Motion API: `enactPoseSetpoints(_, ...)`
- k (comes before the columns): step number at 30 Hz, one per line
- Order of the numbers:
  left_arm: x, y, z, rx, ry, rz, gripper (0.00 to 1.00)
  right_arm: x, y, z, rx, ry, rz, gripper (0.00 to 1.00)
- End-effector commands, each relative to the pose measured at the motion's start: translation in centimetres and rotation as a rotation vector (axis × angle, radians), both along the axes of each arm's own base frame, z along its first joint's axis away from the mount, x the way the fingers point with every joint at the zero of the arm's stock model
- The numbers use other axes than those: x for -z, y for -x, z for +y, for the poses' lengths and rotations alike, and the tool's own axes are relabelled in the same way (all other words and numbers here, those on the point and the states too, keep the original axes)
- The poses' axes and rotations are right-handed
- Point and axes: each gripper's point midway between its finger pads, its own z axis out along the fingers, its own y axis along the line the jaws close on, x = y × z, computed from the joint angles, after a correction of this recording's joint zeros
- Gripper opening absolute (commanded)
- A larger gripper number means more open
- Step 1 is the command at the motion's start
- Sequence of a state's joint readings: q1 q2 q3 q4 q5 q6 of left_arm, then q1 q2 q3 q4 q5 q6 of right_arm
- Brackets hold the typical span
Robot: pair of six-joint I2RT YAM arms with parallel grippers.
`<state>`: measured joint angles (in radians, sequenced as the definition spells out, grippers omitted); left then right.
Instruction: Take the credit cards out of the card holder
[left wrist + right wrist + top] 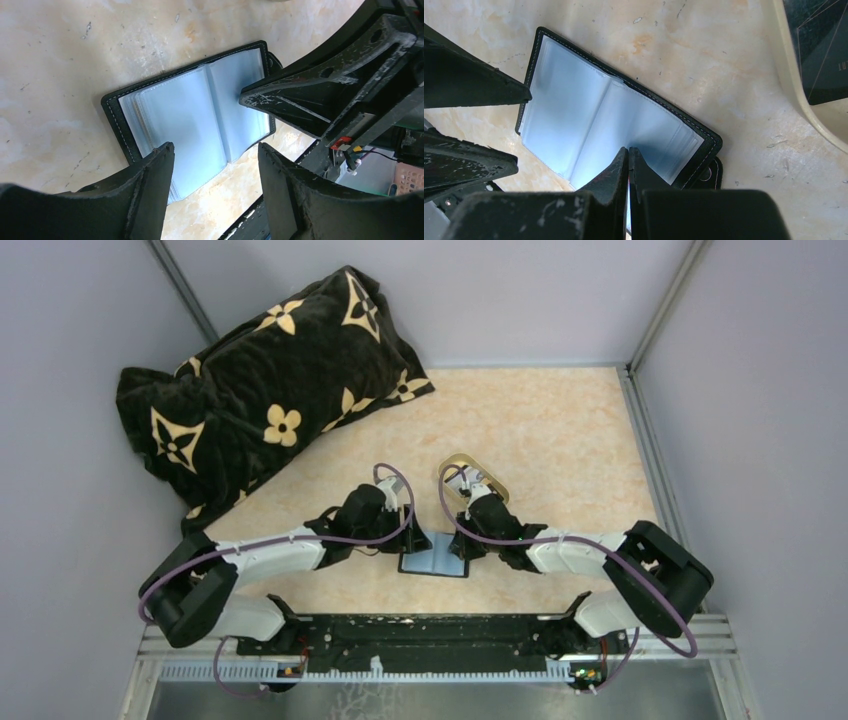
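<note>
Right gripper (628,154) has its two fingers pressed together, tips down on the right-hand page of the card holder (192,117); whether a thin sleeve is nipped between them I cannot tell; left gripper (216,152) stands with its jaws spread wide and nothing between them, poised at the left-hand page, and whether its tips touch cannot be told.

That card holder lies opened flat, black stitched cover downward and pale silvery-blue clear sleeves upward, fanned a little at the spine; it sits on the table (570,430) between the two grippers, near the middle of the near edge; a small black snap tab (710,172) pokes out at its right side; no credit cards can be made out in the glare on the sleeves.

Just beyond it to the far right, apart from it, is an oval gold-rimmed tray (791,85) with a flat dark thing (824,50) lying in it; well away at the far left corner rests a large black pillow (260,390) with cream flowers; the table top is pale marbled beige.
</note>
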<state>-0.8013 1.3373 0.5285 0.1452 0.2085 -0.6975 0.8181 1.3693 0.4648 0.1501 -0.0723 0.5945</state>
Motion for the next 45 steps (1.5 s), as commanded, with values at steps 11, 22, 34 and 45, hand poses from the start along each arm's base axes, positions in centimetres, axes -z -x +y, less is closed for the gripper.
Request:
enactPoseSetpoints(11,0.6,-0.2,1.2,-0.025,-0.053,-0.018,0.68,1.0,0.9,-0.7,-0.005,0.034,0.021,0.00)
enactPoseSetpoints(22,1.3,0.5,0.3,0.005,-0.010,0.029,0.68,0.9,0.9,-0.8,-0.001,0.035,0.020,0.00)
enactPoseSetpoints(34,0.9,0.8,-0.8,0.044,0.043,0.038,0.67,0.9,0.9,-0.7,-0.001,0.035,0.021,0.00)
enactPoseSetpoints(45,-1.3,1.4,-3.0,0.101,0.201,0.048,0.67,1.1,1.0,-0.7,-0.006,0.037,0.026,0.00)
